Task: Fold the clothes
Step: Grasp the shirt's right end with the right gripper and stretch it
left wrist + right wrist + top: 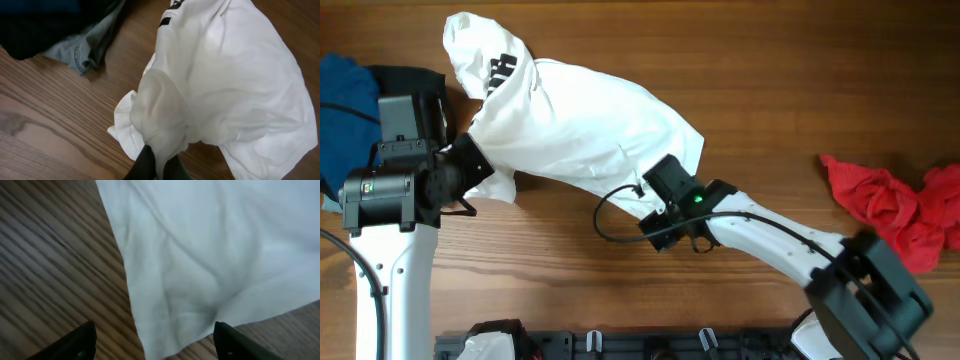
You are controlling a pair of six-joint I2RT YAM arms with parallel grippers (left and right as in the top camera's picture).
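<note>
Most of the brown wood-grain bench [790, 90] lies bare. The widest open stretch runs along the far side and on to the right, and a clear band of wood separates the two garments. Along the near edge sits a black rail [650, 345].

Next in size is the large white T-shirt of soft cloth [580, 130], which lies crumpled and slanting from the far left towards the middle. Its black block lettering [505, 68] shows on the bunched far-left end. In the right wrist view its edge runs as a diagonal from the top down to the bottom, with wood on the left and smooth, faintly creased cloth on the right.

A rumpled blue cloth [340, 110] lies at the left edge, with a grey seamed garment [82, 50] beside it (seen from the left wrist only). Well apart at the right edge lies the small crumpled red garment [895, 205]; no print can be made out on it.

The left pincer [157, 162] is pressed together on a gathered fold of the white T-shirt, at the shirt's near left side. The right pincer [155, 345] is spread wide over the shirt's near right edge. Its dark fingers [75, 342] stand on either side of the cloth's corner and pinch nothing.
</note>
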